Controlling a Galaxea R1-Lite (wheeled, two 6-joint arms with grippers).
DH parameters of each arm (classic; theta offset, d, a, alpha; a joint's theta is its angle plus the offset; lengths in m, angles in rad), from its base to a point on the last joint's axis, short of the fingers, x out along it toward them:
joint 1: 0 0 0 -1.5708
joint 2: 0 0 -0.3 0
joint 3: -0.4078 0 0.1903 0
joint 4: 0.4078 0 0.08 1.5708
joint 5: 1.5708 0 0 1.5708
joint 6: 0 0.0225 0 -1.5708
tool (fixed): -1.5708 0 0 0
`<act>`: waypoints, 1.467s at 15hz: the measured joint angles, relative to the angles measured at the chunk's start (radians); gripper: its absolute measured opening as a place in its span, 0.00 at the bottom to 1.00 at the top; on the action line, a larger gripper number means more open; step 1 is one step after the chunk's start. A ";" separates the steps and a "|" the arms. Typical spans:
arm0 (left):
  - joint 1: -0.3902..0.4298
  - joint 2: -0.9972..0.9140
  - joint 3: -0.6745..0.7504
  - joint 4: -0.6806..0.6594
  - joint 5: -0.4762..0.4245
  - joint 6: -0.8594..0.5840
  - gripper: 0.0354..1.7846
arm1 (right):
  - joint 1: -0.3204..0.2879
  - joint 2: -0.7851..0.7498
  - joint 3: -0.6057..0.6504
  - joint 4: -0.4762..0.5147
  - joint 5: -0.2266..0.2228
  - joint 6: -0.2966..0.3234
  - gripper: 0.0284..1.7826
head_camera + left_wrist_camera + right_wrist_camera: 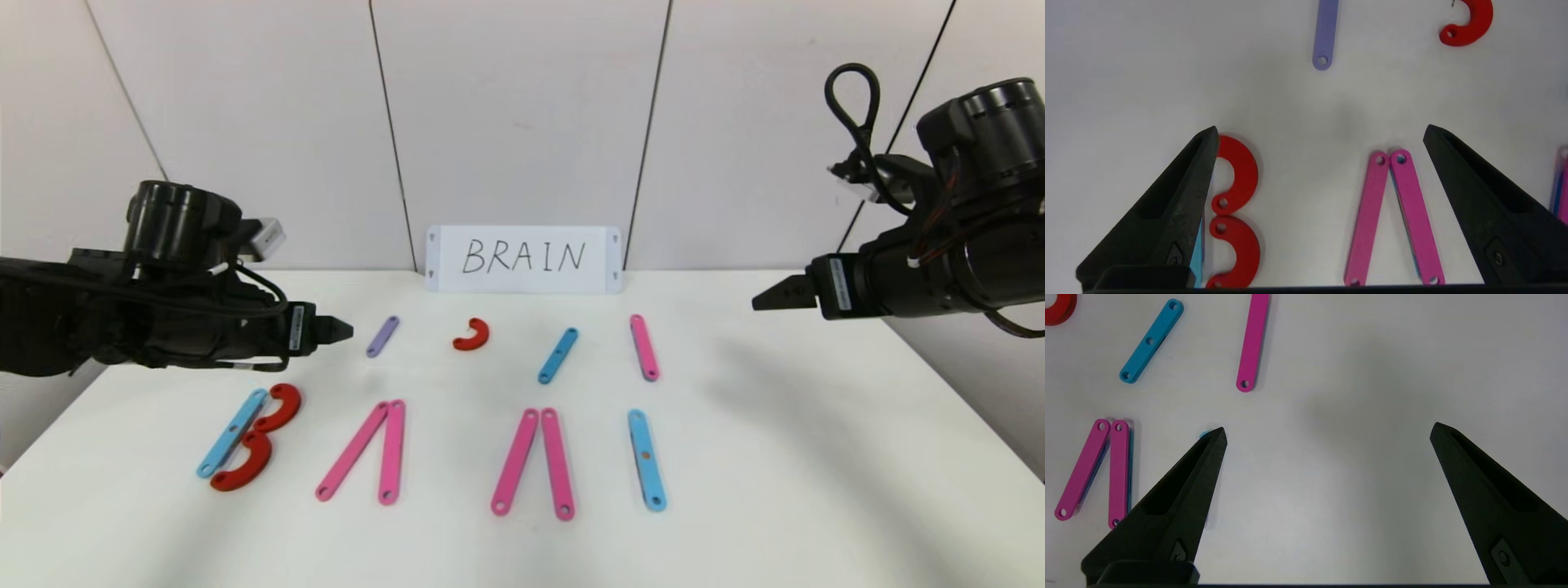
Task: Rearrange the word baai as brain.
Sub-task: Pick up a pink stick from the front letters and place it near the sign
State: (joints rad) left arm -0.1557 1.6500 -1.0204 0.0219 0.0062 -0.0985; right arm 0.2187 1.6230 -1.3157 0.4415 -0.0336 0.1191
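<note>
The word baai lies along the front of the white table: a B [249, 437] of one blue strip and two red half-rings, two pink A's [363, 449] [532, 461], and a blue I [647, 459]. A strip-built brain is not in view. My left gripper [339, 330] hovers open above the table just behind the B, and its wrist view shows the B's red half-rings [1237, 204] and the first A [1392, 216] under the open gripper [1321, 130]. My right gripper [767, 298] hangs open at the far right over bare table [1329, 428], holding nothing.
Loose pieces lie in a back row: a purple strip [382, 336], a red half-ring [473, 335], a blue strip [558, 354] and a pink strip [644, 347]. A white card [522, 258] with handwritten BRAIN leans on the wall.
</note>
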 joint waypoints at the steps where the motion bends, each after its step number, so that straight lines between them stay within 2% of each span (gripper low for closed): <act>1: -0.001 -0.027 0.012 0.045 -0.007 -0.009 0.98 | 0.000 -0.002 0.000 0.000 0.000 0.000 0.98; 7: -0.012 -0.180 0.164 0.152 -0.075 -0.012 0.98 | 0.000 -0.012 0.002 0.001 0.000 0.000 0.98; 14: -0.099 -0.215 0.274 0.146 -0.092 -0.014 0.98 | -0.001 -0.015 0.003 0.001 -0.001 0.000 0.98; 19: -0.112 -0.169 0.286 0.135 -0.086 -0.013 0.98 | -0.002 -0.017 0.003 0.001 -0.001 0.000 0.98; 22: -0.114 -0.109 0.294 0.048 -0.083 -0.011 0.98 | -0.002 -0.017 0.003 0.000 -0.001 0.000 0.98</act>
State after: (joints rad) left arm -0.2694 1.5409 -0.7264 0.0696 -0.0772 -0.1091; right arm 0.2168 1.6064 -1.3132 0.4415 -0.0351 0.1191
